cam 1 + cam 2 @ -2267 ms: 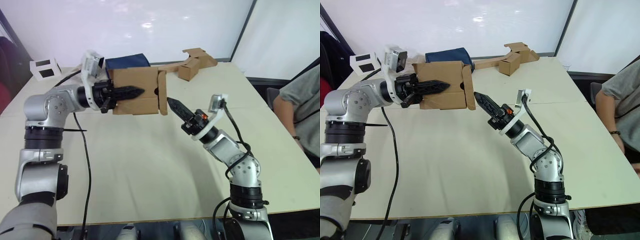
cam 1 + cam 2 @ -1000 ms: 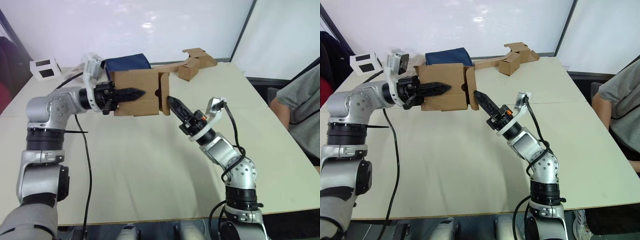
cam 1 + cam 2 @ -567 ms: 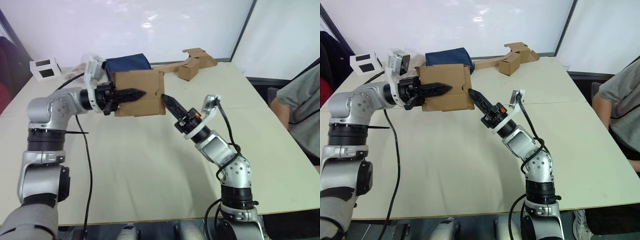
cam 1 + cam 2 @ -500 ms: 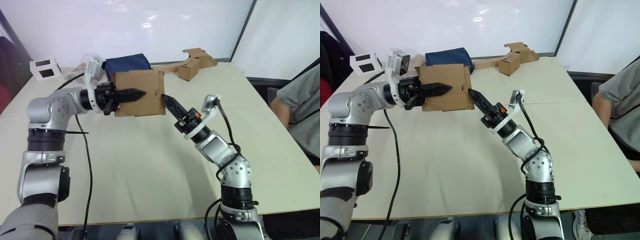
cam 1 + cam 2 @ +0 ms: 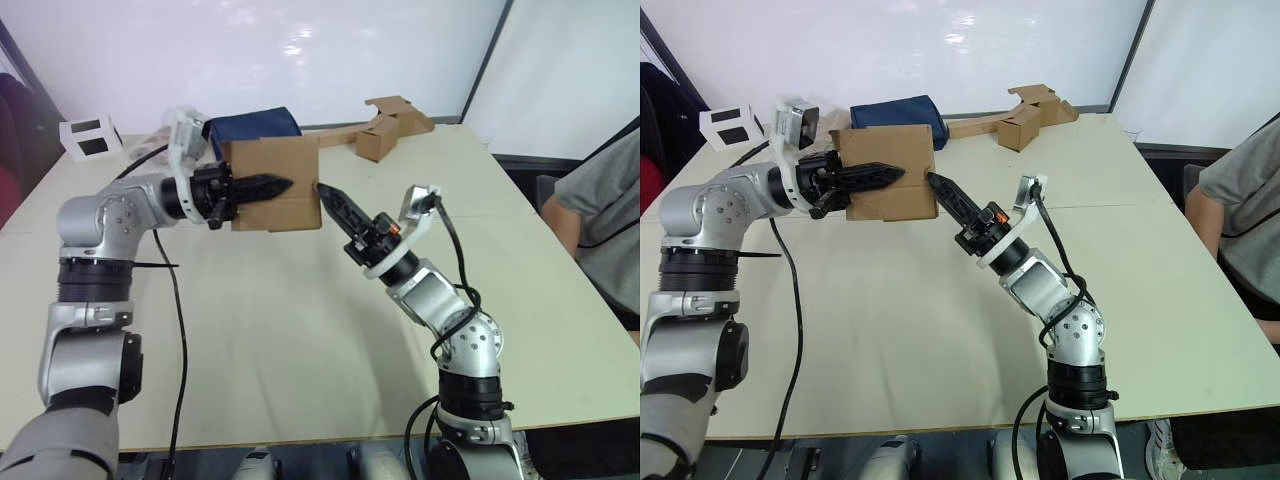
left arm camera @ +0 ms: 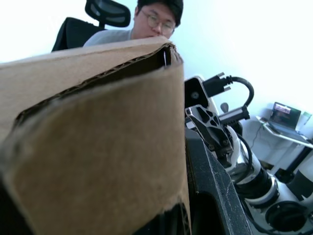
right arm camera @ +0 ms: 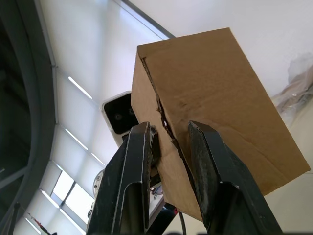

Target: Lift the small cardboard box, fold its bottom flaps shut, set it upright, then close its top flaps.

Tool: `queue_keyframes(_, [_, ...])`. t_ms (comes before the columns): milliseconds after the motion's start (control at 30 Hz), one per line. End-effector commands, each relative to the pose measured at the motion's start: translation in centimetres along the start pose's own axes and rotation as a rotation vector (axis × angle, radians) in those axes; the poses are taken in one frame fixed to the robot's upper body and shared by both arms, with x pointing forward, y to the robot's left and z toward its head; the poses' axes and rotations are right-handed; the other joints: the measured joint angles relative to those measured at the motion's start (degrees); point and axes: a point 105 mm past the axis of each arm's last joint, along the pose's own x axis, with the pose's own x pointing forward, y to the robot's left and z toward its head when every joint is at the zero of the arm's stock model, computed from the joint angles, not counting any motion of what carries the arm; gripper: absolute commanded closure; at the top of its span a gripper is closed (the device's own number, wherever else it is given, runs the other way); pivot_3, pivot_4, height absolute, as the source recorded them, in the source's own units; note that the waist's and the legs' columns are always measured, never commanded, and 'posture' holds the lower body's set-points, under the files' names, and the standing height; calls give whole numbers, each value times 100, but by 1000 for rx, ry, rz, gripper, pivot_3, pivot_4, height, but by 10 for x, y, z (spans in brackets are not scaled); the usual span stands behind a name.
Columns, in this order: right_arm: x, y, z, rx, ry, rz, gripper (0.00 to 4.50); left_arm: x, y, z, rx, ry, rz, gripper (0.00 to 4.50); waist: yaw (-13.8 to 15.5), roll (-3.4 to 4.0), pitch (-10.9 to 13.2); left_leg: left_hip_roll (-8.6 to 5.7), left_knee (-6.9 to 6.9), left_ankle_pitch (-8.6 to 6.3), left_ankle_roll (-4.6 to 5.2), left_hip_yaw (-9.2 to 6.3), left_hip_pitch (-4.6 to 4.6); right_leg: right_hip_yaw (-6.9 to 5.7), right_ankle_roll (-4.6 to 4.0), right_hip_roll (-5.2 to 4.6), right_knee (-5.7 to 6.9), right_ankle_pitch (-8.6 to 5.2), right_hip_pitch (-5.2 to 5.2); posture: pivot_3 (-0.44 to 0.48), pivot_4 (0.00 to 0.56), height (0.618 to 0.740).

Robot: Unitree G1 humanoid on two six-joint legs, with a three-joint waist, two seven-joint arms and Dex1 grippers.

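Note:
The small cardboard box (image 5: pixel 290 160) hangs in the air over the far left of the table. My left gripper (image 5: pixel 280 185) is shut on its front wall, with one black finger lying across the outside. At the box's right end the bottom flaps (image 7: pixel 164 110) lie folded flat against the opening. My right gripper (image 5: pixel 322 189) touches that end with its tips. In the right wrist view its fingers (image 7: pixel 139 161) stand slightly apart on either side of the flap seam. The top flaps are hidden.
A dark blue bag (image 5: pixel 255 125) lies behind the held box. Another cardboard box joined to a long strip (image 5: pixel 385 130) sits at the far right of the table (image 5: pixel 300 330). A small white box (image 5: pixel 88 135) is at the far left. A person (image 5: pixel 600 200) sits at the right edge.
My right gripper has moved left to the box's right end. The flap that stood out there has swung in and now lies flat against the box. The left arm has barely moved.

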Motion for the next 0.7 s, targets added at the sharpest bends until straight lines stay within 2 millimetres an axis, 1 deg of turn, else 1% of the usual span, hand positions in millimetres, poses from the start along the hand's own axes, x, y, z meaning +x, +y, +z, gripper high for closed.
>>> queue_keyframes(33, [5, 19, -9, -35, 59, 81, 3305, 2, -4, 11, 46, -28, -18, 4500, -1, 0, 0, 0, 0, 0, 0, 0, 0, 0, 0, 0, 0, 0, 0, 0, 150, 740])
queue_keyframes(200, [-9, 12, 15, -77, -1, 43, 3305, -2, -3, 15, 49, -41, -7, 4500, 1, 0, 0, 0, 0, 0, 1, 0, 0, 0, 0, 0, 0, 0, 0, 0, 150, 740])
queue_keyframes(467, [-14, 6, 29, -76, -53, 6, 3305, -2, -3, 15, 48, -41, -7, 4500, 1, 0, 0, 0, 0, -2, 3, 0, 0, 0, 0, 0, 0, 0, 0, 0, 150, 740])
queue_keyframes(500, [-13, 3, 31, -81, -65, -11, 3801, -1, -3, 15, 48, -41, -7, 4500, -1, 0, 0, 0, 0, -2, 3, 0, 0, 0, 0, 0, 0, 0, 0, 0, 150, 740])
queue_keyframes(533, [-12, 2, 33, -85, -73, -20, 3983, -1, -3, 16, 48, -42, -7, 4500, -1, 0, 0, 0, 0, -1, 3, 0, 0, 0, 0, 0, 0, 0, 0, 0, 150, 740])
queue_keyframes(567, [-12, 1, 33, -90, -77, -29, 4392, -1, -3, 16, 48, -42, -8, 4500, 0, 0, 0, 0, 0, -1, 3, 0, 0, 0, 0, 0, 0, 0, 0, 0, 150, 740])
queue_keyframes(700, [-7, -4, 28, -120, -63, -59, 4452, 0, -3, 16, 47, -40, -10, 4500, -2, 0, 0, 0, 0, -1, 2, 0, 0, 0, 0, 0, 0, 0, 0, 0, 150, 740])
